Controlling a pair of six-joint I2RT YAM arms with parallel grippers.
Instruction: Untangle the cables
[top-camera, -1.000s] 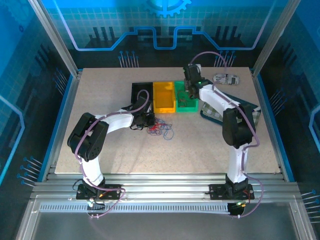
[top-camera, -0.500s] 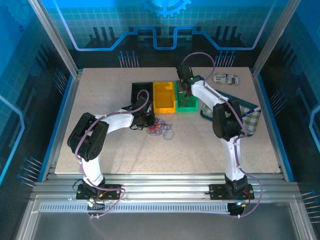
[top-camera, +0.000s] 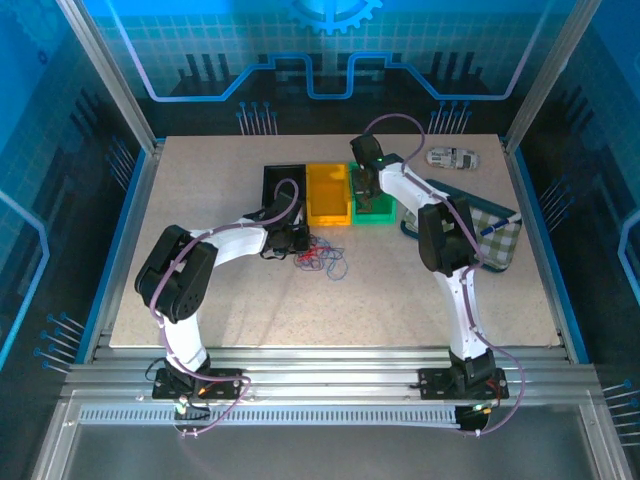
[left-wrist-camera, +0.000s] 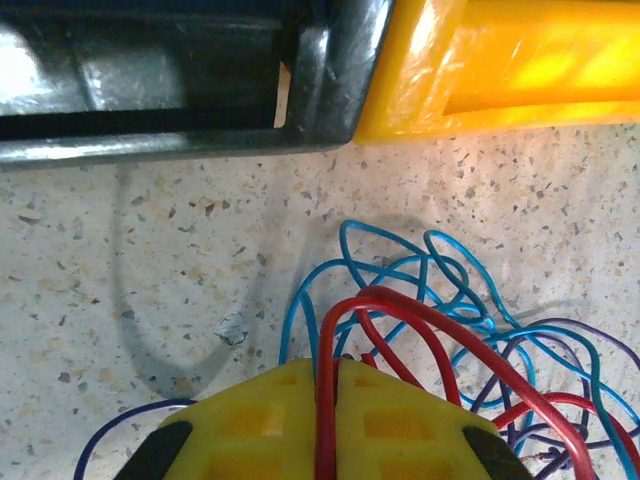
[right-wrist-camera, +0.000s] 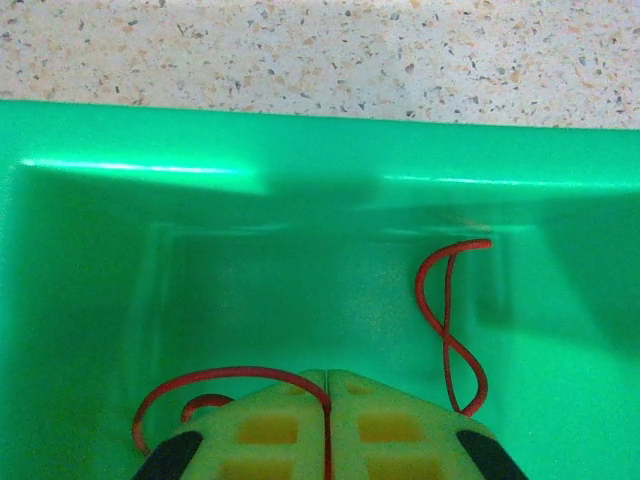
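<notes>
The cables (top-camera: 322, 258) lie as a loose red, blue and purple clump on the table in front of the bins. My left gripper (top-camera: 298, 240) sits at the clump's left edge. In the left wrist view this gripper (left-wrist-camera: 335, 375) is shut on a red cable (left-wrist-camera: 400, 300) that loops out over the blue strands (left-wrist-camera: 440, 262). My right gripper (top-camera: 365, 190) reaches down into the green bin (top-camera: 385, 218). In the right wrist view it (right-wrist-camera: 328, 385) is shut on a thin red cable (right-wrist-camera: 241, 368). A further red loop (right-wrist-camera: 446, 337) leans on the bin's inner wall (right-wrist-camera: 250, 140).
A yellow bin (top-camera: 328, 220) and a black bin (top-camera: 283, 170) stand left of the green one, close behind the clump. A checked cloth with a pen (top-camera: 495, 240) lies at the right, and a small packet (top-camera: 452, 158) at the back right.
The right arm has swung left and lowered its gripper into the green bin. The left arm and the clump have stayed put.
</notes>
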